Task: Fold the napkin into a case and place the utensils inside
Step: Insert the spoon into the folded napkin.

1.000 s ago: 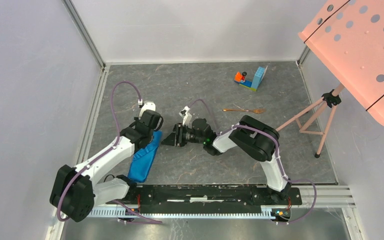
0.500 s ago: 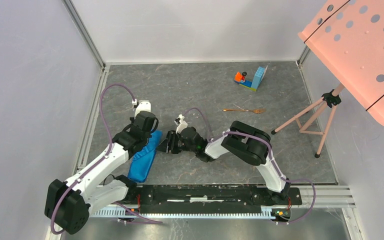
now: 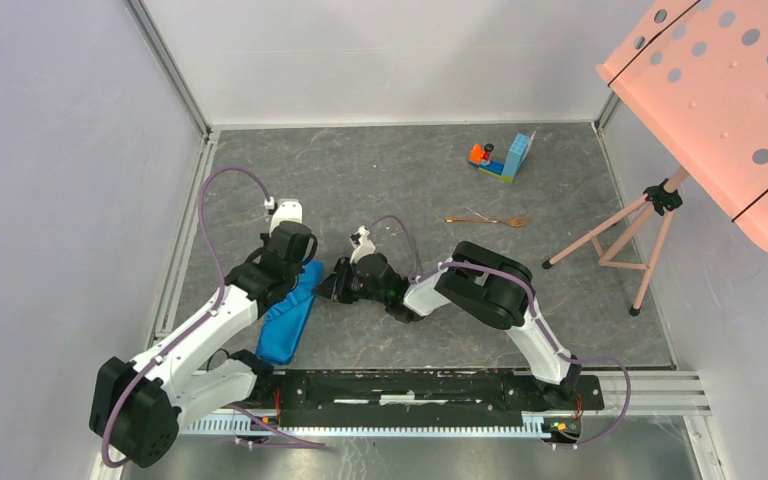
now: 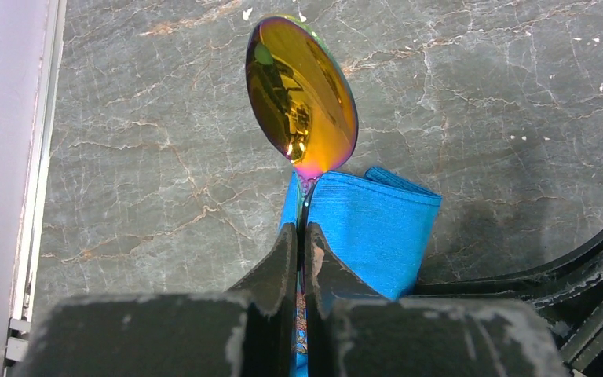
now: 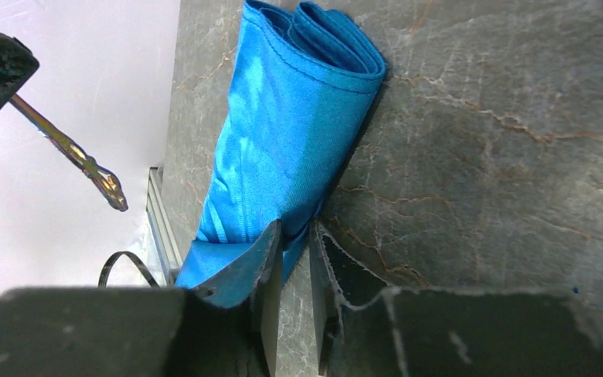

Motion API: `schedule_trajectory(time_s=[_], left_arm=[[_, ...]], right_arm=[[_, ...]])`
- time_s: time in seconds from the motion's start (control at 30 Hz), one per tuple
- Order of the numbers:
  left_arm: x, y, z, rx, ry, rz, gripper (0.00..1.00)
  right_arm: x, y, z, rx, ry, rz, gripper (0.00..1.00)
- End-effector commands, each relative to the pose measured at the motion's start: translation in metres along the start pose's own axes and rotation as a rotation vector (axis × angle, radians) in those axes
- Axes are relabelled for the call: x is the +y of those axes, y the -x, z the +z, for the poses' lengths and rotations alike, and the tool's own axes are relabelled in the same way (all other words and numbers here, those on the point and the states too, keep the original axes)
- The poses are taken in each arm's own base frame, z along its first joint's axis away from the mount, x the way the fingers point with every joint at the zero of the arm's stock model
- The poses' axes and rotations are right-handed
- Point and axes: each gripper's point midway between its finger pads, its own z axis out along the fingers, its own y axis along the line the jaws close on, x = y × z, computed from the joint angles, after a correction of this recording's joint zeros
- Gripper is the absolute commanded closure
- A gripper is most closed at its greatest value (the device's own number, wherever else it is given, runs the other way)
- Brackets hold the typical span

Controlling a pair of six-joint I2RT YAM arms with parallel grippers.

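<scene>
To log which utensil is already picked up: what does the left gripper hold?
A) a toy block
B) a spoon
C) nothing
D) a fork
B: the left gripper is shut on the thin handle of the spoon, whose shiny gold bowl sticks out beyond it.

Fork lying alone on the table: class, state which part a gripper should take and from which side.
Probably by its slender handle, straight down from above, jaws across it: the fork lies flat, nothing close by, tines toward the right arm's side.
</scene>
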Motion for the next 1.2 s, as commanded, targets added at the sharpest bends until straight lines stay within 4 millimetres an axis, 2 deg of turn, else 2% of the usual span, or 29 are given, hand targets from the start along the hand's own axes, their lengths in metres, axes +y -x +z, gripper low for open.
schedule_trajectory(time_s=[0.0, 0.13, 0.27, 0.43, 0.9, 1.1, 1.17], left_arm=[[-0.005, 0.008, 0.006, -0.030, -0.009, -0.018, 0.98], [-0.010, 0.004, 0.012, -0.008, -0.008, -0.009, 0.98], [-0.016, 0.004, 0.020, 0.020, -0.004, 0.028, 0.98], [-0.019, -0.002, 0.031, 0.086, 0.036, 0.064, 0.98], [-0.031, -0.005, 0.058, 0.050, 0.038, 0.115, 0.98], [-0.034, -0.016, 0.056, 0.097, 0.015, 0.133, 0.98], [-0.037, -0.013, 0.052, 0.084, -0.015, 0.128, 0.98]], right_arm=[[-0.008, 0.005, 0.004, -0.050, -0.012, 0.005, 0.81], [-0.005, 0.018, 0.003, -0.121, 0.008, 0.003, 0.96], [-0.007, 0.029, 0.004, -0.150, 0.009, -0.011, 1.00], [-0.008, 0.041, 0.001, -0.176, 0.022, -0.008, 1.00], [-0.003, 0.041, 0.001, -0.172, 0.064, 0.001, 1.00], [-0.006, 0.040, 0.002, -0.169, 0.062, 0.010, 1.00], [-0.006, 0.040, 0.002, -0.169, 0.065, 0.012, 1.00]])
